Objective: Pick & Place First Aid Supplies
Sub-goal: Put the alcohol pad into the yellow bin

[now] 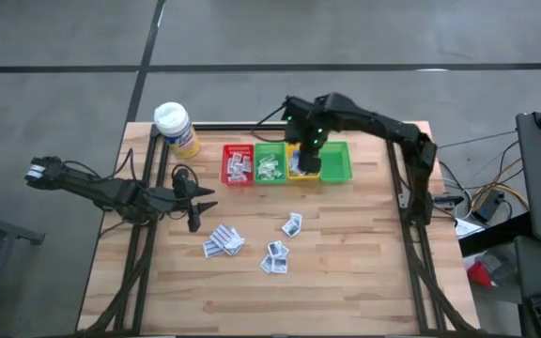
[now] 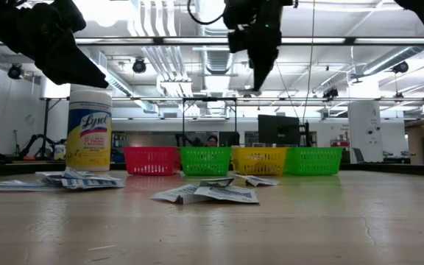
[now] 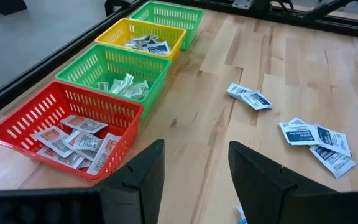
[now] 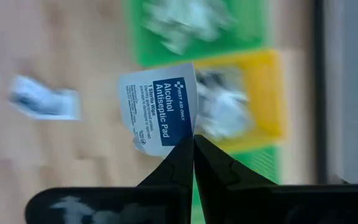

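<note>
A white-capped yellow bottle [image 1: 176, 128] stands at the desk [image 1: 346, 282] edge. Beside it sit four bins in a row: red bin [image 1: 238, 164], green bin [image 1: 270, 164], yellow bin [image 3: 143, 38], another green one.

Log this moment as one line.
right gripper: shut on alcohol pad, above yellow bin | left gripper: open, waiting

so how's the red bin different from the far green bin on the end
The red bin sits at one end of the row and holds flat white sachets with print; the end green bin sits at the other end, and nothing shows inside it. The red bin lies nearest the open left gripper; the end green bin sits by the right gripper. Both are small slotted plastic baskets.
</note>
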Tool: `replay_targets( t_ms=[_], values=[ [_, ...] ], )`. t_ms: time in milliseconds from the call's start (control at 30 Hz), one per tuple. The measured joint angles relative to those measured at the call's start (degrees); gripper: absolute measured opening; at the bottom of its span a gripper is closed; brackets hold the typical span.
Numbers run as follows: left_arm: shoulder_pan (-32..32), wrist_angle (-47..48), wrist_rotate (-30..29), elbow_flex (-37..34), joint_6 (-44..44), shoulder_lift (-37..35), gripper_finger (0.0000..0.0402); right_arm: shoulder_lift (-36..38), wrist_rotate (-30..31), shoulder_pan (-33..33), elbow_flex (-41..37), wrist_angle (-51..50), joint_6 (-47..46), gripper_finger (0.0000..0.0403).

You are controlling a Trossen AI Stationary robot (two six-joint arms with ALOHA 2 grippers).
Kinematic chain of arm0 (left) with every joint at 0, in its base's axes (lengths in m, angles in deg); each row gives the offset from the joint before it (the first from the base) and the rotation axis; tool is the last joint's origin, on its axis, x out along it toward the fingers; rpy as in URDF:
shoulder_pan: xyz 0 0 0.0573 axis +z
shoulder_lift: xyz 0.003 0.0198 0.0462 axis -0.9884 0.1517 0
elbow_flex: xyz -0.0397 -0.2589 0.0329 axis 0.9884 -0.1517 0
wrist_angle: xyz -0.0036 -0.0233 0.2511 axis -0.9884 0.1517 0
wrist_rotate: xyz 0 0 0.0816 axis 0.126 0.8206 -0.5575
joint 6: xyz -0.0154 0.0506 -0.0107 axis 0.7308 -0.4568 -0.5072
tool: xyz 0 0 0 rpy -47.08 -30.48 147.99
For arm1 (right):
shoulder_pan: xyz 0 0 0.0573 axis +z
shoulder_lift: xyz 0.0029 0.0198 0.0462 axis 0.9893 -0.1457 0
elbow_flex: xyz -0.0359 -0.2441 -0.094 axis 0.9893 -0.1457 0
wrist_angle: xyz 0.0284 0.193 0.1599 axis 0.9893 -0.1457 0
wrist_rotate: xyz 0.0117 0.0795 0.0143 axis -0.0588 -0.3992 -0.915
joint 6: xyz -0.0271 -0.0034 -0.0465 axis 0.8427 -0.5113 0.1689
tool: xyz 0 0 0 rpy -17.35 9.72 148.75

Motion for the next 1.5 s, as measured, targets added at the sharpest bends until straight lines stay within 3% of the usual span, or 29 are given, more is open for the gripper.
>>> replay_targets(
  t_ms=[267, 400, 600, 967, 1300, 1500],
  values=[
    [0.0, -0.1, 0.0, 0.0, 0.0, 0.0, 0.0172, 4.0, 14.4, -3.6, -5.7, 3.3, 0.1, 0.0008],
    [0.0, -0.1, 0.0, 0.0, 0.0, 0.0, 0.0172, 3.9, 17.0, -5.1, -10.5, 8.9, 1.8, 0.0008],
    [0.0, -0.1, 0.0, 0.0, 0.0, 0.0, 0.0172, 3.9, 15.7, -6.9, -19.2, 18.6, 4.2, 0.0008],
    [0.0, -0.1, 0.0, 0.0, 0.0, 0.0, 0.0172, 3.9, 6.2, -8.3, -30.6, 29.5, 5.9, 0.0008],
    [0.0, -0.1, 0.0, 0.0, -0.4, 0.0, 0.0172, 3.9, 0.5, -8.3, -34.1, 33.3, 7.1, 0.0008],
    [0.0, -0.1, 0.0, 0.0, -0.4, 0.0, 0.0172, 3.8, 0.0, -8.3, -34.3, 34.4, 8.6, 0.0008]
  ],
)
